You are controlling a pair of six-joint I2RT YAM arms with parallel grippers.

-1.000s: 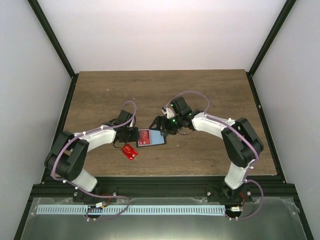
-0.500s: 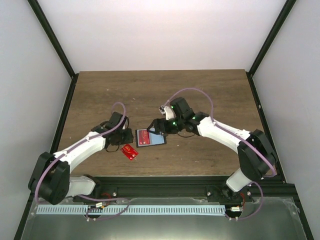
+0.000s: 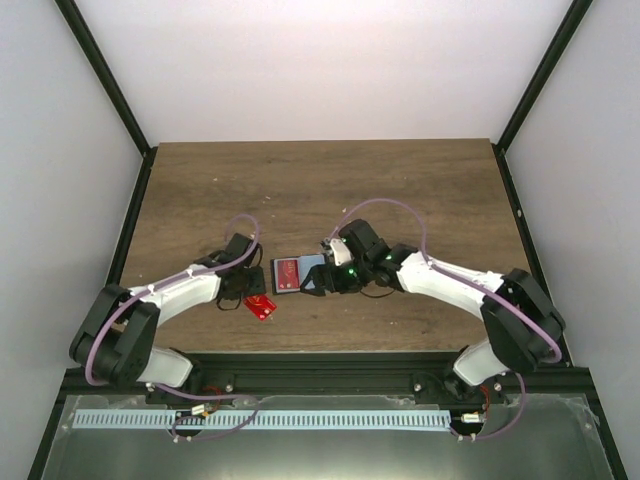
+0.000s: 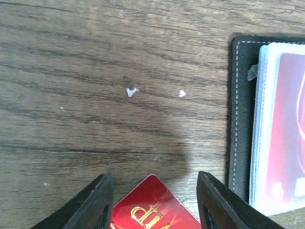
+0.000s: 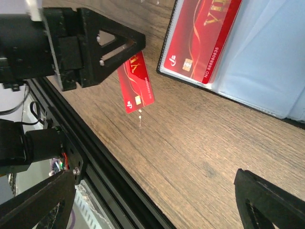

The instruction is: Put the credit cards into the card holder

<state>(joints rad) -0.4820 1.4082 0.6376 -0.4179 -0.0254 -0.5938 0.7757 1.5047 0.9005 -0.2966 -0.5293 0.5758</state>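
Left gripper (image 4: 153, 191) released, jaws straddling the loose card (image 4: 155, 212), which lies flat on the table (image 4: 95, 71) just beside the open holder (image 4: 240, 119). Right gripper (image 5: 155, 181) wide, empty, near the holder. Risks I see: the thin card skids instead of lifting, and the arms are close enough to clash.

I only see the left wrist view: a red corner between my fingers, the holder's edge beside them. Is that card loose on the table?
Observer: Yes. The right wrist view shows the red card lying flat on the wood, apart from the card holder, one end under the left gripper.
Operator: Where is the right gripper?
Observer: In the top view, the right gripper is open at the holder's right end, holding nothing.
Operator: Any free sleeve?
Observer: The clear sleeve beside the filled one looks empty.
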